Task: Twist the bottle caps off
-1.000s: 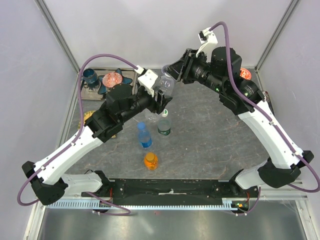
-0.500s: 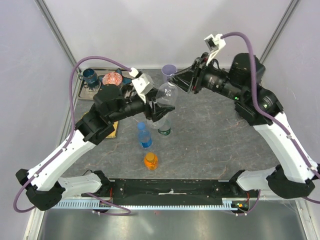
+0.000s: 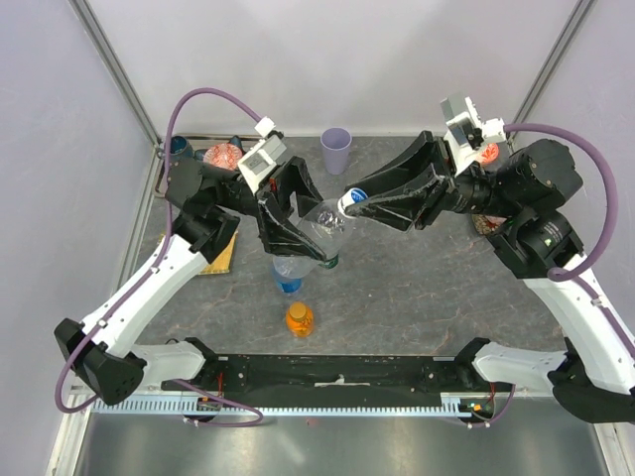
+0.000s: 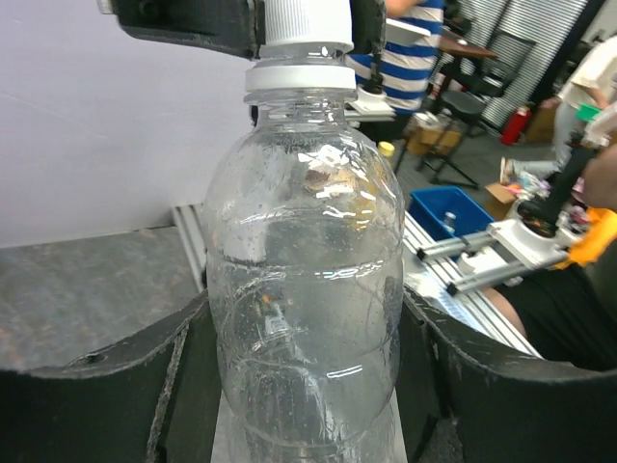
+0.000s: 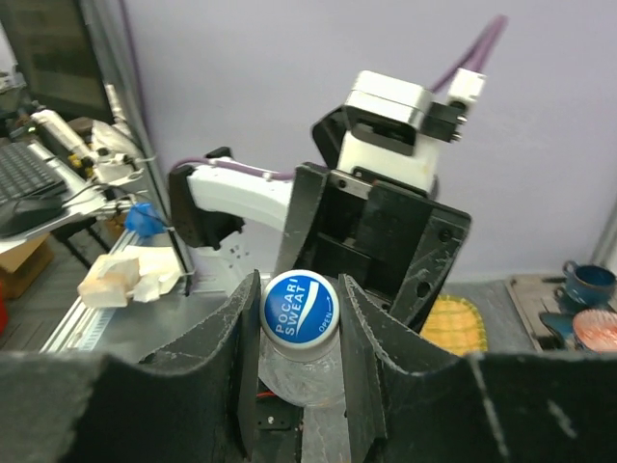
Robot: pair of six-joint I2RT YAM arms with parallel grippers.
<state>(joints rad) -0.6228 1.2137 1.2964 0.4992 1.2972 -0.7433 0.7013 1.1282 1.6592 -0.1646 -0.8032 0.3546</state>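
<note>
My left gripper (image 3: 310, 234) is shut on the plain clear bottle (image 3: 323, 220) and holds it tilted above the table, neck toward the right. My right gripper (image 3: 359, 202) is shut on its blue-topped cap (image 3: 348, 203). In the left wrist view the bottle (image 4: 307, 289) fills the space between my fingers (image 4: 96, 386), with the cap (image 4: 307, 24) at the top. In the right wrist view the cap (image 5: 300, 307) is pinched between my fingers (image 5: 228, 357). The blue-label bottle (image 3: 287, 277), the green-label bottle (image 3: 328, 261) and the short orange bottle (image 3: 300, 318) stand below, capped.
A purple cup (image 3: 336, 151) stands at the back centre. A blue mug (image 3: 179, 147) and a red-pink item (image 3: 222, 155) sit at the back left on a tray. A yellow mat (image 3: 215, 256) lies under the left arm. A red object (image 3: 487, 151) is at the back right.
Both arms have brought the clear bottle forward from the back, now tilted over the standing bottles. My right gripper has closed round its cap, and the right arm has moved forward and up.
</note>
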